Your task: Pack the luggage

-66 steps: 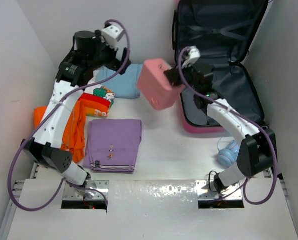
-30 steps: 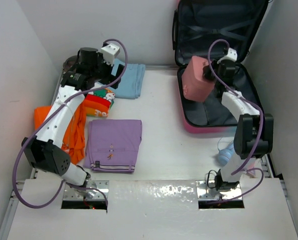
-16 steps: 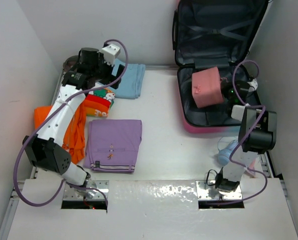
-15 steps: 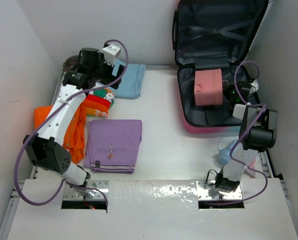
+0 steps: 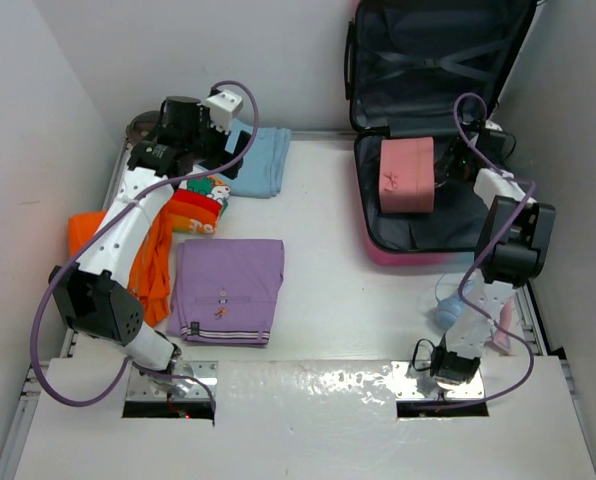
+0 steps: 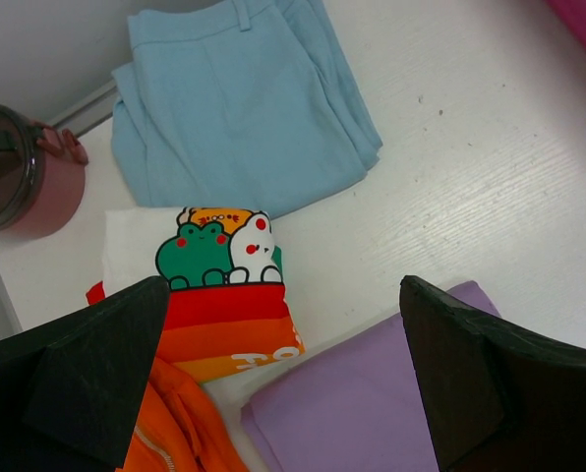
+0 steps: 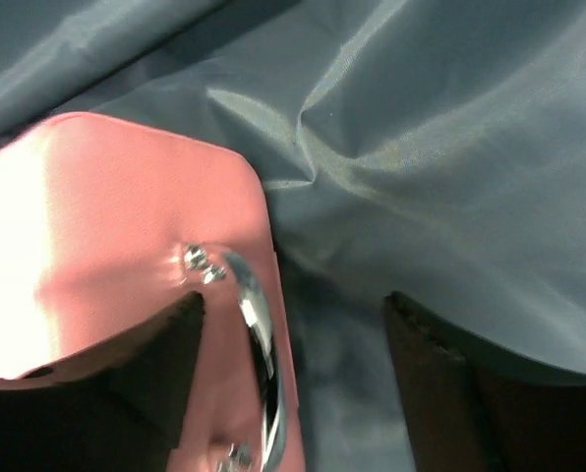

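The luggage (image 5: 408,258) lies open at the back right, its lid (image 5: 438,50) leaning on the wall and its dark grey lining (image 7: 450,147) showing. A small pink case (image 5: 406,175) rests flat inside the lower half. My right gripper (image 5: 450,165) hovers just right of it, open. In the right wrist view the pink case (image 7: 106,226) and its metal handle (image 7: 259,324) sit between the spread fingers of the right gripper (image 7: 295,305), which do not clamp it. My left gripper (image 5: 178,150) hangs open over the clothes at the back left, holding nothing (image 6: 283,285).
Folded blue trousers (image 6: 244,98), a frog-print shirt (image 6: 214,265), a purple garment (image 5: 228,288) and orange clothing (image 5: 148,250) lie on the left. A pink cup with a dark lid (image 6: 18,177) stands in the back left corner. A pale blue object (image 5: 456,305) lies below the luggage. Walls close in both sides.
My right gripper carried the pink case from mid-table into the luggage, laid it flat on the lining and opened its jaws. The left arm has moved lower and a little sideways.
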